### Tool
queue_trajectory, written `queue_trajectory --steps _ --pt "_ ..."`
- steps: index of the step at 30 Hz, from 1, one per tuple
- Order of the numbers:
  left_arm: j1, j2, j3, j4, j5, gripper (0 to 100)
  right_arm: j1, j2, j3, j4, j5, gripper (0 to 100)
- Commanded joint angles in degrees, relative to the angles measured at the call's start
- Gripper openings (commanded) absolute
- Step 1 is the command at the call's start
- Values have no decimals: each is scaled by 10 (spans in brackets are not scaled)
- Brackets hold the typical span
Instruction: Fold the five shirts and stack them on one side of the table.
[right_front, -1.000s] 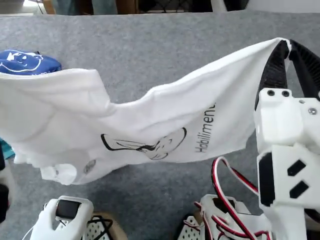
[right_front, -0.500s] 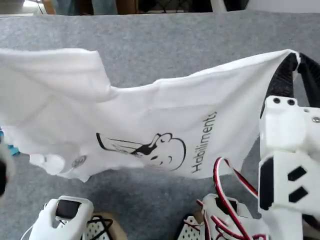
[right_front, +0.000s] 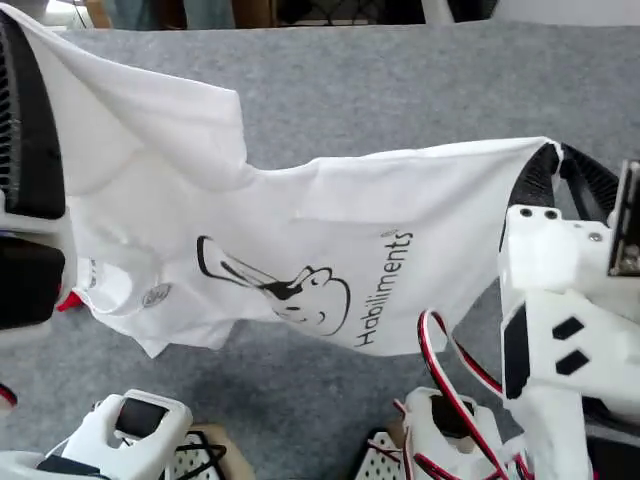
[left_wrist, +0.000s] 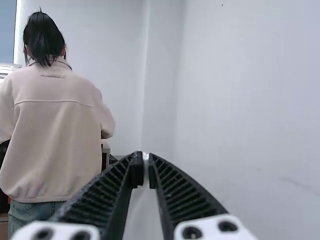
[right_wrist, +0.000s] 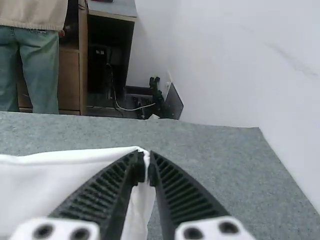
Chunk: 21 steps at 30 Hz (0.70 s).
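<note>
A white shirt (right_front: 300, 240) with a black drawing and lettering hangs stretched in the air over the grey table (right_front: 400, 90). My left gripper (right_front: 8, 20) is raised high at the far left, shut on one corner of the shirt; a sliver of white cloth (left_wrist: 145, 158) shows between its fingertips in the left wrist view. My right gripper (right_front: 553, 152) is at the right, shut on the other corner; the white shirt (right_wrist: 55, 185) hangs from its tips in the right wrist view.
Grey felt covers the table. The arm bases (right_front: 130, 435) and red-and-white cables (right_front: 450, 350) sit along the near edge. A cabinet (right_wrist: 107, 55) stands beyond the table's far end.
The left gripper has lifted its corner of the shirt up and toward the far left. The shirt now covers the blue garment that showed at the left. The right gripper dropped slightly.
</note>
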Motion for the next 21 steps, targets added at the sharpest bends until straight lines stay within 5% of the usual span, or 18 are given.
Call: queue_trajectory --steps 1,6,11,21 --pt "7 5 -8 14 5 29 7 -15 40 -28 -4 15" --pt "8 18 20 13 5 29 7 -29 124 -64 -4 15" --pt "9 60 153 -71 6 29 7 -44 253 -127 -5 15" --pt "5 215 411 -485 -27 29 4 -38 648 -514 -5 15"
